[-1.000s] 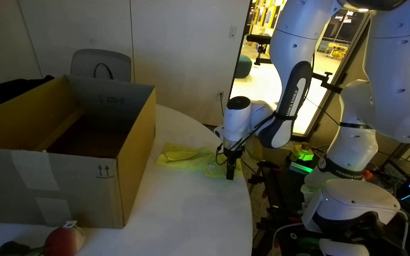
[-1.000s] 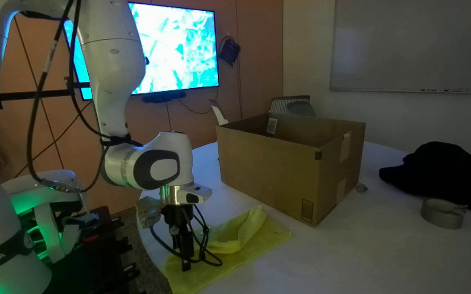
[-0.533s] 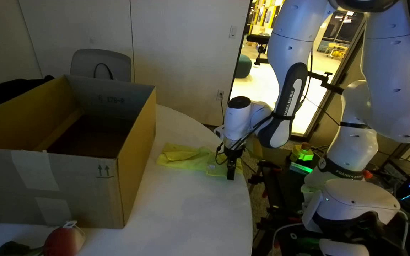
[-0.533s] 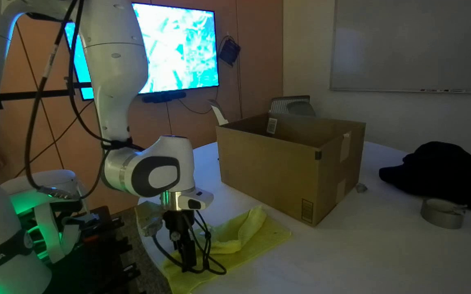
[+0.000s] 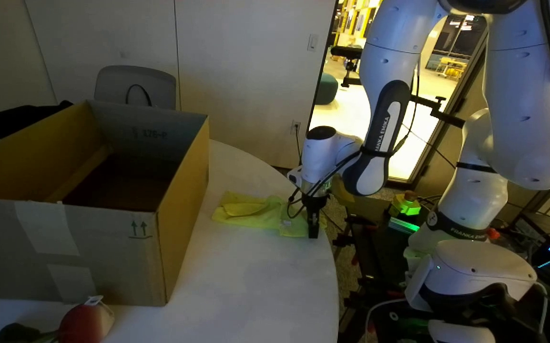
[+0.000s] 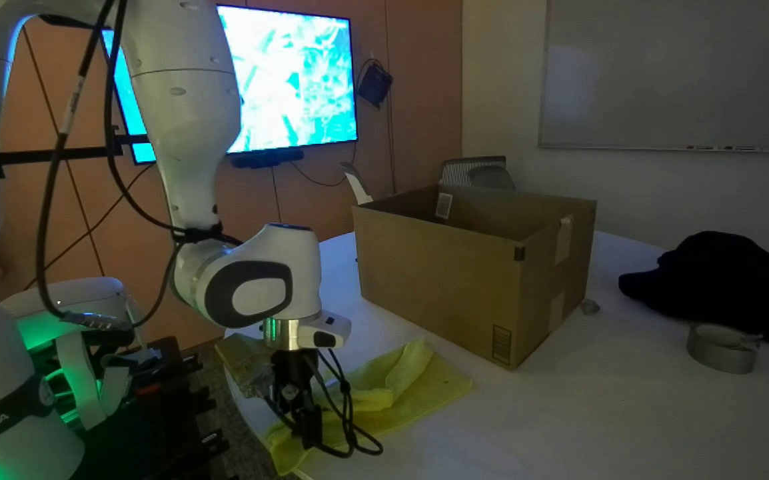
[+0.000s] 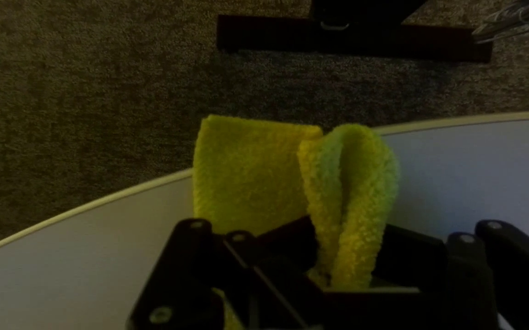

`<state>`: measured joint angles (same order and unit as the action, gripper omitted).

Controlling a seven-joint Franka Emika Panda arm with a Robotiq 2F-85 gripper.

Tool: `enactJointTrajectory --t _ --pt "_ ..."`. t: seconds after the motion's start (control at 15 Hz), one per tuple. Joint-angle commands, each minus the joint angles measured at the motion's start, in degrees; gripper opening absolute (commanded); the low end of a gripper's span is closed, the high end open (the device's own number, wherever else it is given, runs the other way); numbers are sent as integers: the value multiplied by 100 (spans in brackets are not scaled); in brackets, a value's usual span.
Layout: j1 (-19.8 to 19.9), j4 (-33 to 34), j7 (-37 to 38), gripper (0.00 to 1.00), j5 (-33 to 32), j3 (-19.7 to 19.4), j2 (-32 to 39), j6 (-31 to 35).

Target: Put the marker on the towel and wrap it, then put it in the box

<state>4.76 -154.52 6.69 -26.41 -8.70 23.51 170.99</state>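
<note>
The yellow towel (image 5: 251, 214) lies on the white table, partly folded over on itself, between the cardboard box and the table's edge. My gripper (image 7: 347, 250) is shut on a bunched fold of this towel (image 7: 250, 174), which stands up between the two black fingers in the wrist view. Both exterior views have the gripper (image 5: 313, 233) pointing straight down at the towel's end by the table edge. The open-topped box (image 6: 438, 287) stands upright beside the towel, with no contents showing in its visible part. The marker is hidden or out of view.
The table's rounded edge (image 7: 85, 208) runs just past the gripped towel end, with carpet below. A red object (image 5: 86, 324) lies in front of the box. A tape roll (image 6: 721, 350) and a black cloth (image 6: 724, 287) lie on the table's far side. Loose cables hang beside the gripper.
The jaws have shut on the towel over the last second. The gripped end is gathered up and pulled in, and the gripper has shifted slightly.
</note>
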Motion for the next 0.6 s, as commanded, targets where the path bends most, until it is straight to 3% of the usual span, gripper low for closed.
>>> enactJointTrajectory --t 0.0,0.13,0.53 --pt "15 -316 -921 1 445 -45 -571 -276" --pt "-171 -383 -1008 5 412 -275 -822 -420" --pt "-562 -264 -552 5 -361 -1022 -1576 -649"
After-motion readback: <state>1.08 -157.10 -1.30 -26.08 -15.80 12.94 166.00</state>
